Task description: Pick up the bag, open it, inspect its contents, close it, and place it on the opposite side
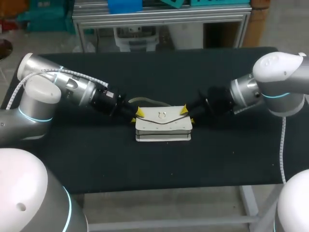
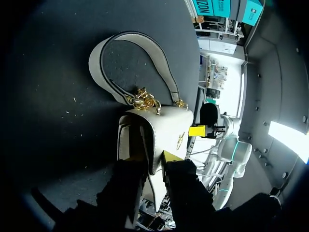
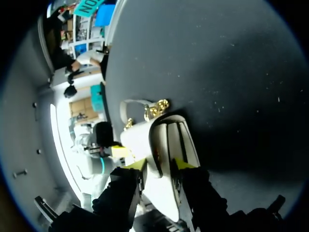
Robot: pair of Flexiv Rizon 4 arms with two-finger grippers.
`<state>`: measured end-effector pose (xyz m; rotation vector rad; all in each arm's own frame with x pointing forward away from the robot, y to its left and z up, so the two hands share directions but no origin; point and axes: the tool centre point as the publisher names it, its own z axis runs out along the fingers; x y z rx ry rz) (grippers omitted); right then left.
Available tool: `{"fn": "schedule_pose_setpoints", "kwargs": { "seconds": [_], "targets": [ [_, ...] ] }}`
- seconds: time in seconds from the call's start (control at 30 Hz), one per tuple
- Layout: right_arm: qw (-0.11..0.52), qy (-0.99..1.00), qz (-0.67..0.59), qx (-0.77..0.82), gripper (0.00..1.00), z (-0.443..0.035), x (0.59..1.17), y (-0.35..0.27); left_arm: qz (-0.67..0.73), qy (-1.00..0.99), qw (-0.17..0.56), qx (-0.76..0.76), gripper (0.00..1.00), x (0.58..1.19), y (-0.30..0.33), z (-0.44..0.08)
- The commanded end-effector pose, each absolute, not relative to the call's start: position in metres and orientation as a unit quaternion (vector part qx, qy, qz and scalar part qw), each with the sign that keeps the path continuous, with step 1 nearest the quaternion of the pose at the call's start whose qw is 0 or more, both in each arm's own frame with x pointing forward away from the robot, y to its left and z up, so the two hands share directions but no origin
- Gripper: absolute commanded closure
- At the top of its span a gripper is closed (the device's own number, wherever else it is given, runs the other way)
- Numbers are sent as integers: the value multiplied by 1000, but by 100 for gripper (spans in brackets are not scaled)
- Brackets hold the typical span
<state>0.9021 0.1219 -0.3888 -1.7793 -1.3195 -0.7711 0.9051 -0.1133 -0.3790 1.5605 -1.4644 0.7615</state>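
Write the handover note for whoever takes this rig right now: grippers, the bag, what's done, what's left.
Left gripper: shut on the left end of the bag.
Right gripper: shut on its right end.
Bag: at the middle of the table, apparently resting on it, flap closed, strap lying behind it.
Done: both ends gripped.
Left: lift, open, inspect contents, close, set down on the opposite side.
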Motion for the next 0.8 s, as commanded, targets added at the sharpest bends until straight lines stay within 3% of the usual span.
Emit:
{"fn": "schedule_pose_setpoints", "kwargs": {
  "seconds": [0.03, 0.07, 0.1, 0.17, 0.2, 0.23, 0.27, 0.4, 0.5, 0.57, 0.63, 0.67, 0.73, 0.8],
  "targets": [
    [383, -516, -311, -700, 100, -391, 899, 124, 307, -585, 417, 625, 100, 902, -119, -382],
    [383, -514, -313, -700, 100, -391, 899, 124, 306, -586, 416, 624, 100, 901, -120, -381],
    [383, -514, -314, -700, 100, -391, 899, 123, 306, -586, 415, 625, 84, 901, -120, -380],
    [381, -513, -320, -700, 100, -387, 898, 123, 309, -586, 412, 625, 29, 899, -120, -377],
    [378, -516, -321, -698, 70, -385, 898, 123, 312, -587, 410, 625, 21, 897, -120, -374],
    [375, -517, -324, -698, 44, -382, 898, 123, 314, -589, 409, 622, 19, 896, -120, -372],
    [370, -519, -327, -697, 0, -380, 897, 123, 317, -591, 406, 621, 18, 895, -120, -370],
    [358, -522, -337, -697, 0, -372, 896, 122, 321, -594, 402, 619, 23, 891, -121, -364],
    [354, -521, -342, -697, 0, -370, 896, 121, 323, -595, 401, 617, 32, 891, -121, -363],
    [354, -520, -343, -698, 0, -370, 897, 121, 322, -593, 405, 617, 48, 892, -123, -364],
    [354, -518, -345, -698, 11, -371, 898, 122, 319, -590, 408, 619, 53, 894, -125, -367],
    [354, -518, -345, -698, 11, -372, 898, 122, 317, -588, 407, 622, 56, 895, -125, -369],
    [353, -517, -344, -700, 8, -376, 899, 124, 315, -582, 409, 628, 56, 898, -126, -374],
    [355, -513, -341, -703, 14, -381, 899, 124, 312, -576, 413, 633, 58, 901, -125, -380]
  ]
}}
